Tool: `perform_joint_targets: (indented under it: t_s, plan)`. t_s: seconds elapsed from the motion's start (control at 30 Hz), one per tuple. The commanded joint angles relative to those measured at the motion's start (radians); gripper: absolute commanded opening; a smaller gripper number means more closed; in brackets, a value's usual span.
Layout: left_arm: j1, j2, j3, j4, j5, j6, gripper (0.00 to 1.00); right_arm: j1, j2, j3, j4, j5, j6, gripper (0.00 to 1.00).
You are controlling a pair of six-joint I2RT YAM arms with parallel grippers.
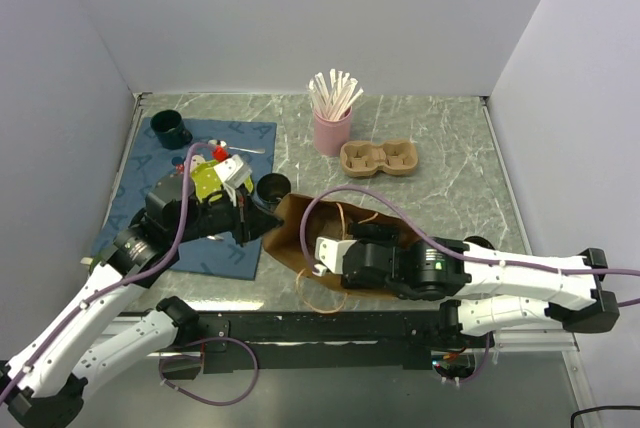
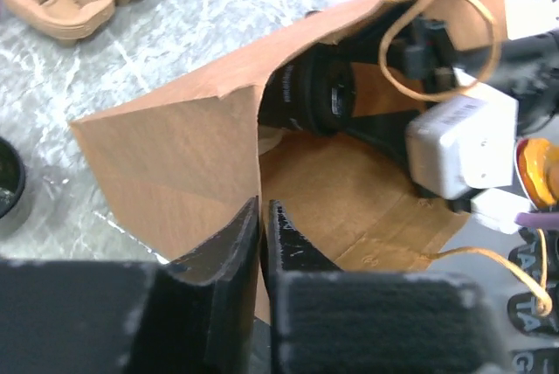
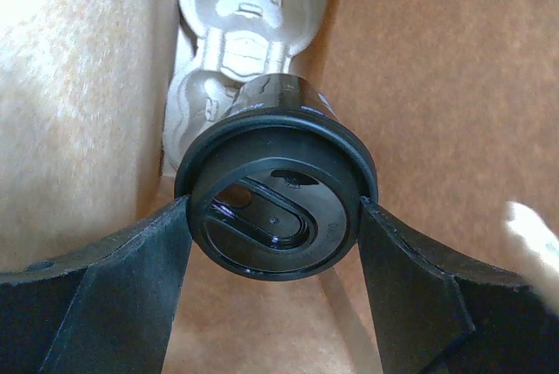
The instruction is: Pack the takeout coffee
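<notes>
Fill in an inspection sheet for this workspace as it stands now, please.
Surface: marbled table, with a blue mat at left.
Job's things: paper bag standing upright, mouth open; lidded coffee cup inside it; cup carrier deeper in.
Clutter: spare carriers; pink cup of stirrers; dark cup on the mat; second dark cup beside the bag.
End effectors: left end effector pinches the bag's edge; right end effector grips the coffee cup.
Cables: purple cable arcs over the bag.
Surroundings: plain white walls.
</notes>
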Motion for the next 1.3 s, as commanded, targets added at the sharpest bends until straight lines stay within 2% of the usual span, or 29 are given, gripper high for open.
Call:
perform_joint_targets:
  t_s: [0.0, 0.03, 0.07, 0.23, 0.33, 0.37, 0.47, 0.57, 0.83, 1.0, 1.27]
  plan:
    - [-0.018, -0.038, -0.047, 0.083, 0.063, 0.018, 0.26, 0.006, 0.031, -0.017, 0.016, 0.039, 0.03, 0.54]
    - [-0.021, -0.039, -0.052, 0.055, 0.058, 0.015, 0.34, 0.006, 0.03, -0.033, 0.012, 0.035, 0.041, 0.54]
    - [-0.026, -0.042, -0.05, 0.029, 0.038, 0.013, 0.48, 0.006, 0.024, -0.042, 0.012, 0.032, 0.049, 0.54]
    - [-0.027, -0.085, -0.011, -0.115, -0.057, 0.027, 0.57, 0.006, -0.01, -0.076, -0.008, 0.021, 0.07, 0.54]
    - [-0.027, -0.068, 0.022, -0.163, -0.052, 0.008, 0.54, 0.006, -0.005, -0.05, -0.018, -0.007, 0.061, 0.54]
    - [-0.027, -0.062, 0.022, -0.163, -0.04, 0.007, 0.44, 0.006, -0.004, -0.045, -0.016, -0.01, 0.055, 0.54]
    - [-0.027, -0.056, 0.002, -0.12, -0.005, -0.002, 0.21, 0.006, 0.004, -0.045, -0.004, 0.009, 0.054, 0.55]
    - [-0.029, -0.068, -0.024, -0.045, -0.009, -0.027, 0.11, -0.002, 0.002, -0.042, 0.015, 0.027, 0.044, 0.55]
    - [-0.033, -0.084, -0.087, 0.078, -0.058, -0.079, 0.02, -0.026, 0.042, 0.013, 0.064, -0.001, -0.037, 0.55]
    - [-0.047, -0.071, -0.084, 0.06, -0.123, -0.085, 0.04, -0.025, 0.061, 0.076, 0.041, 0.002, -0.06, 0.54]
    - [-0.047, -0.058, -0.079, 0.038, -0.147, -0.081, 0.04, -0.011, 0.036, 0.096, 0.012, 0.002, -0.085, 0.53]
